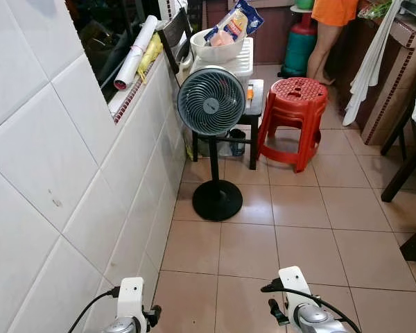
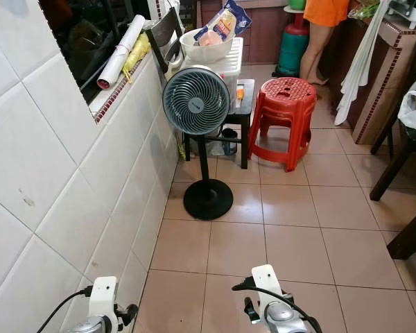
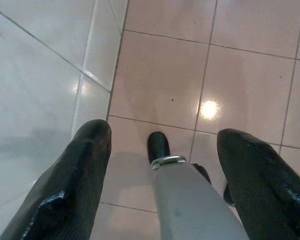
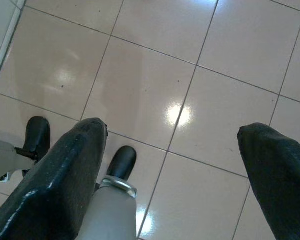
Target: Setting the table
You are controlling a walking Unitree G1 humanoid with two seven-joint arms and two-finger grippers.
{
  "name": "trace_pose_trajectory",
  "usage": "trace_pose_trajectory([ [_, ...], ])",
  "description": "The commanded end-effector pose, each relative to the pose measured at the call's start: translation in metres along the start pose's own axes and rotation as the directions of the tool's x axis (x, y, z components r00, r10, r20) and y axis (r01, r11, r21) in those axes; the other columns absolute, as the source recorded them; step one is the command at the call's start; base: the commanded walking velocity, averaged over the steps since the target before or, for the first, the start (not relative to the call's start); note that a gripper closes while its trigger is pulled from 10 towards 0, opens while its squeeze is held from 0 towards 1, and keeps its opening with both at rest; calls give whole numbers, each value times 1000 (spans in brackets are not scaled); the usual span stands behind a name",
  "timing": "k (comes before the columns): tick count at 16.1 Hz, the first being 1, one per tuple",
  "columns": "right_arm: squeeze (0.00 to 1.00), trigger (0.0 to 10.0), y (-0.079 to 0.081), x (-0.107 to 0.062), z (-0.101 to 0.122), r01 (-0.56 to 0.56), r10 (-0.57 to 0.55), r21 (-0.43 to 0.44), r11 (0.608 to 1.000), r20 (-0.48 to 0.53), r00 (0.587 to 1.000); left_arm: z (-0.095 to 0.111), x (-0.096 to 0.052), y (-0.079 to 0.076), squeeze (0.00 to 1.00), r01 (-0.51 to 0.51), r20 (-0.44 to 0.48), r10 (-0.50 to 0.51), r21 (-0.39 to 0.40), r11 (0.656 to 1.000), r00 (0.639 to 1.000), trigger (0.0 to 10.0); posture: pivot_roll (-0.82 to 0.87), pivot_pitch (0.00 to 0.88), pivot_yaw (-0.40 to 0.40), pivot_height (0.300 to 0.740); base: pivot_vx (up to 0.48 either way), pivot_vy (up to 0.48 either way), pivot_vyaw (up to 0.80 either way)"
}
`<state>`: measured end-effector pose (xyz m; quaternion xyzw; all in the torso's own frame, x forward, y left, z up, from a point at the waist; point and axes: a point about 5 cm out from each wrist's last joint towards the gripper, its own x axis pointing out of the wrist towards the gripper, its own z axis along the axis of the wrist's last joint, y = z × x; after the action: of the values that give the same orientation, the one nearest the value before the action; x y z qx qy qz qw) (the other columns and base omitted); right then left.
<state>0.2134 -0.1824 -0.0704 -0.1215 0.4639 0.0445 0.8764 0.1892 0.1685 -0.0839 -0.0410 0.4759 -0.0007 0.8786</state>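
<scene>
A: Logging the room for you. You are standing on a glossy tan tiled floor (image 1: 312, 229), and a white tiled wall (image 1: 48, 173) is running along your left up to a ledge holding a rolled white sheet (image 1: 133, 54).

B: Where are the table things lying for you?

A: A white bowl (image 1: 218, 47) with packets in it is sitting on a white container on top of a dark side table (image 1: 253, 111), well ahead of both arms. No other tableware is showing.

B: Grippers?

A: Your left gripper (image 3: 160, 150) is hanging low beside the wall, its fingers (image 3: 75, 175) spread apart over bare tile, holding nothing. Your right gripper (image 4: 170, 145) is hanging likewise, its fingers (image 4: 65, 175) wide apart and empty. The robot's black feet are showing below each.

B: What is standing in your way?

A: A pedestal fan (image 1: 211, 101) is standing directly in front of the side table, with a stack of red plastic stools (image 1: 295, 111) just to its right. A person in orange (image 1: 331, 21) is standing beyond, by a green cylinder (image 1: 299, 45). Dark furniture legs (image 1: 409, 166) are lining the right edge, and a white cloth (image 1: 367, 62) is hanging there.
</scene>
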Motion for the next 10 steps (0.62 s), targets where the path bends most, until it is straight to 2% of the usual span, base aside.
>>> trace_pose_trajectory([
  [1, 0, 10000, 2, 0, 4, -3, 3, -7, 1000, 15, 1000, 4, 0, 4, 0, -5, 1, 5, 38, 999, 1000, 10000, -67, 0, 101, 740, 0, 0, 0],
  [7, 0, 10000, -3, 0, 1, 39, -38, -8, 999, 24, 999, 6, 1, 0, 0, 28, -8, -27, 116, 993, 1000, 10000, -124, 0, 144, 740, 0, 0, 0],
  [9, 0, 10000, -2, -1, -3, 16, -16, -4, 1000, 15, 1000, 11, 1, -2, 0, 41, 2, -42, 139, 989, 999, 10000, -136, 0, 146, 740, 0, 0, 0],
  [10, 0, 10000, -2, -1, -2, 16, -16, -12, 1000, 30, 999, 20, 2, -5, 0, 53, 27, -58, 162, 985, 998, 10000, -134, 0, 140, 740, 0, 0, 0],
])
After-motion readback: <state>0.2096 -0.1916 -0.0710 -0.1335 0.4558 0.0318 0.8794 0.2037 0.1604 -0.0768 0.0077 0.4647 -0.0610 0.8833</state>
